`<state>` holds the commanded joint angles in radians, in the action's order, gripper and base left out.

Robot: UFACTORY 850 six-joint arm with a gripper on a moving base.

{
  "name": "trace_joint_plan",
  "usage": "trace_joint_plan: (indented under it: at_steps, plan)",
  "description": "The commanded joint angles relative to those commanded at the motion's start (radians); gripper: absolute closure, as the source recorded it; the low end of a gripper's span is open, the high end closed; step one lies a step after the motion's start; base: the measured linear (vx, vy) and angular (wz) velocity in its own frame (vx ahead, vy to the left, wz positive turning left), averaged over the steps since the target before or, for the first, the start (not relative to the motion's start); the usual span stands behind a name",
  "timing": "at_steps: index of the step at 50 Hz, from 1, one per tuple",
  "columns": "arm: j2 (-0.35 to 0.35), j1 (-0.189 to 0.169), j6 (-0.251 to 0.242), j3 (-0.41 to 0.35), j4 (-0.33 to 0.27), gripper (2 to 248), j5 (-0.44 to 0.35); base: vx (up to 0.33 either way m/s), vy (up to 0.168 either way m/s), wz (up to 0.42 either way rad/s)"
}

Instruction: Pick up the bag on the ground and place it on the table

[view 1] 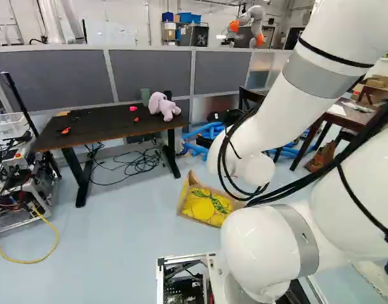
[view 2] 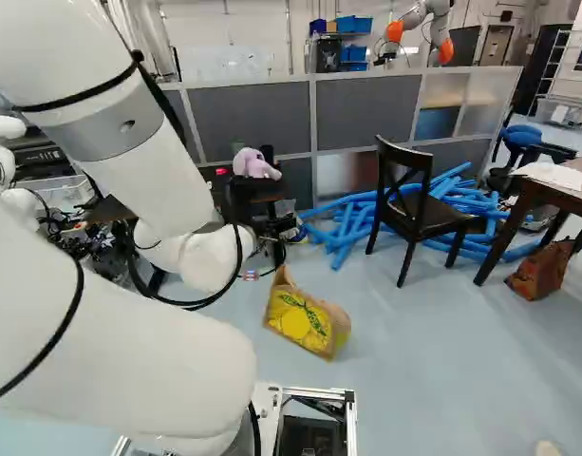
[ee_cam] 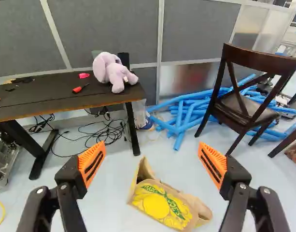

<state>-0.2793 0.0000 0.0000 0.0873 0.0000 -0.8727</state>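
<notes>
A black gripper (ee_cam: 151, 162), fingers spread wide apart, faces a brown-and-yellow bag (ee_cam: 162, 205) lying on the floor (ee_cam: 109, 188), which runs between it and the front edge of the dark table (ee_cam: 46, 99), a plush toy (ee_cam: 111, 72) near one end; the bag's contents are hard to make out, and both base views hide the fingertips

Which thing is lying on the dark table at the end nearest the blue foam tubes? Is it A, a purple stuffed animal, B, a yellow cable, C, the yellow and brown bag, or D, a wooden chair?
A: the purple stuffed animal is on the dark table at its end toward the blue tubes, while the bag is on the floor.
</notes>
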Motion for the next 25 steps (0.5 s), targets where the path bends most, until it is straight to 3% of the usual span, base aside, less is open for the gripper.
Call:
trace_joint_plan:
  at_steps: [25]
  plan:
    - [0.0,0.0,0.0,0.0,0.0,3,0.0,0.162,0.0,-0.015]
